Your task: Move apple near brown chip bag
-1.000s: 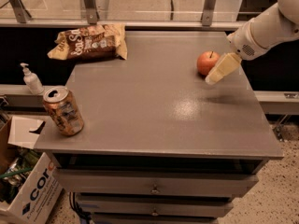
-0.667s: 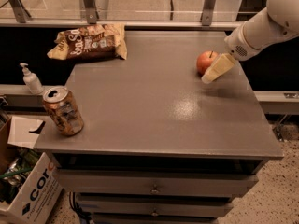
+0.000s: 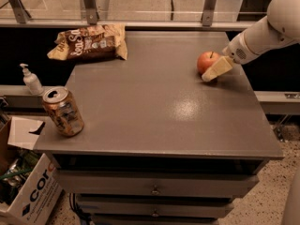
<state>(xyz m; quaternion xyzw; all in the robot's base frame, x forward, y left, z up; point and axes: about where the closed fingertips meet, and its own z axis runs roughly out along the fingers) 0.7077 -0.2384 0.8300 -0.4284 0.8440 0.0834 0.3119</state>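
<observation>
The apple, small, round and red-orange, sits on the grey table near its far right edge. My gripper comes in from the right on a white arm. Its cream tip rests right at the apple's front right side, low over the table top. The brown chip bag, dark brown with tan edges and white lettering, lies flat at the table's far left corner, far from the apple.
An orange-brown soda can stands at the table's front left. A white pump bottle stands on a ledge left of the table. A cardboard box sits on the floor below it. Drawers are under the table top.
My gripper has edged slightly left, closer against the apple. The apple, the bag and the can have not moved.
</observation>
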